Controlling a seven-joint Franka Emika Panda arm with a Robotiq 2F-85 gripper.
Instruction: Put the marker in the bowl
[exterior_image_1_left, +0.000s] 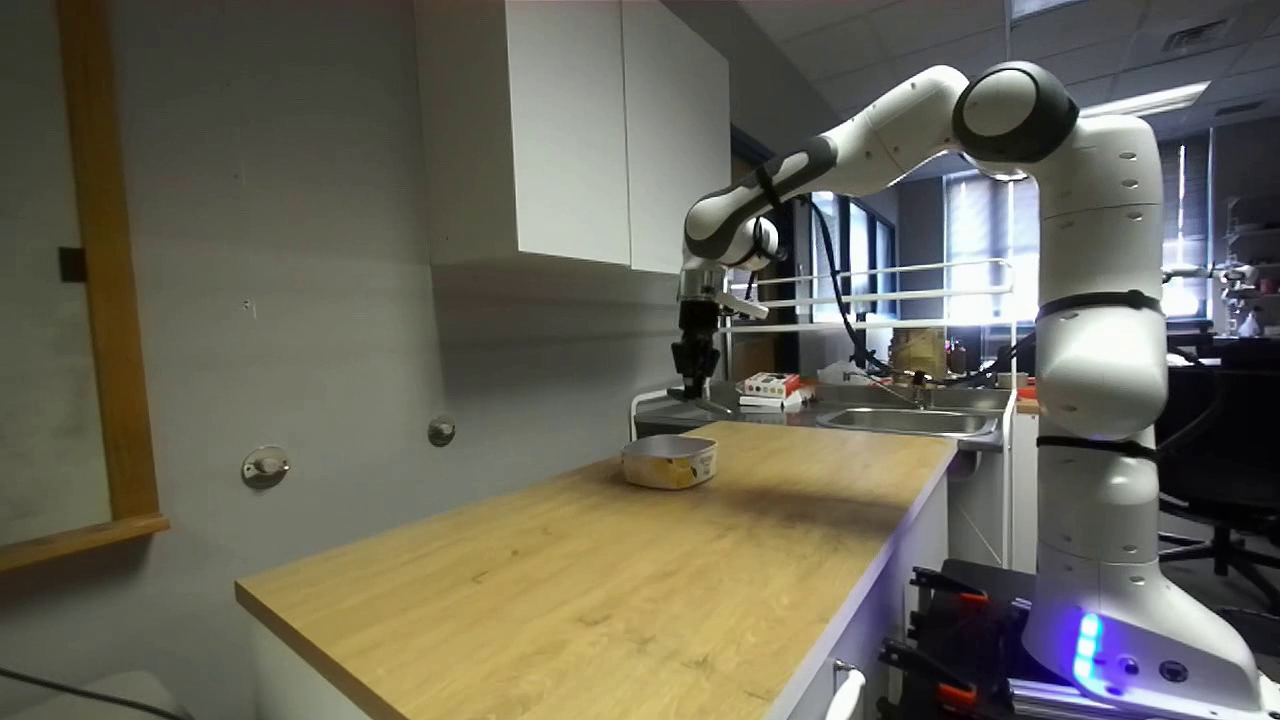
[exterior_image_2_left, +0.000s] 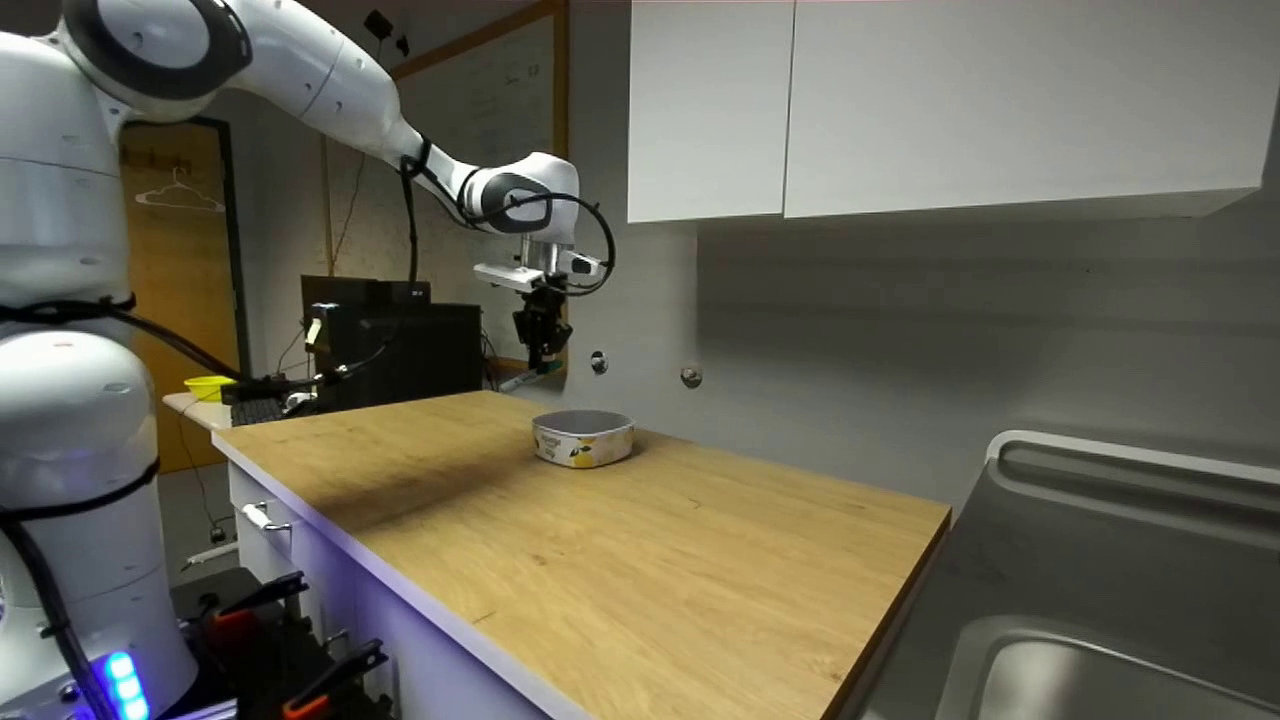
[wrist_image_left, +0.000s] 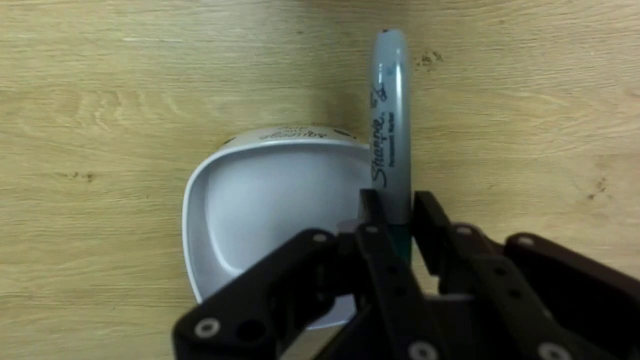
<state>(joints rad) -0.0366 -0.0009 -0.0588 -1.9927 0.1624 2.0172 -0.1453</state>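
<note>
The marker (wrist_image_left: 391, 115) is a grey Sharpie with a green end. My gripper (wrist_image_left: 397, 200) is shut on it near the green part, and part of that end is hidden by the fingers. The marker also shows in both exterior views as a thin stick at the fingertips (exterior_image_1_left: 714, 406) (exterior_image_2_left: 520, 381). The bowl (wrist_image_left: 270, 195) is squarish with rounded corners, pale grey inside, with a lemon print outside. It stands upright on the wooden counter in both exterior views (exterior_image_1_left: 668, 468) (exterior_image_2_left: 584, 445). My gripper (exterior_image_2_left: 543, 362) is above the bowl, with the marker over its right edge in the wrist view.
The wooden counter (exterior_image_1_left: 580, 570) runs along a grey wall. White wall cabinets (exterior_image_2_left: 950, 110) hang above it. A metal sink (exterior_image_1_left: 905, 421) adjoins one counter end, with a red and white box (exterior_image_1_left: 770, 385) near it. A dark monitor (exterior_image_2_left: 400, 350) stands beyond the opposite end.
</note>
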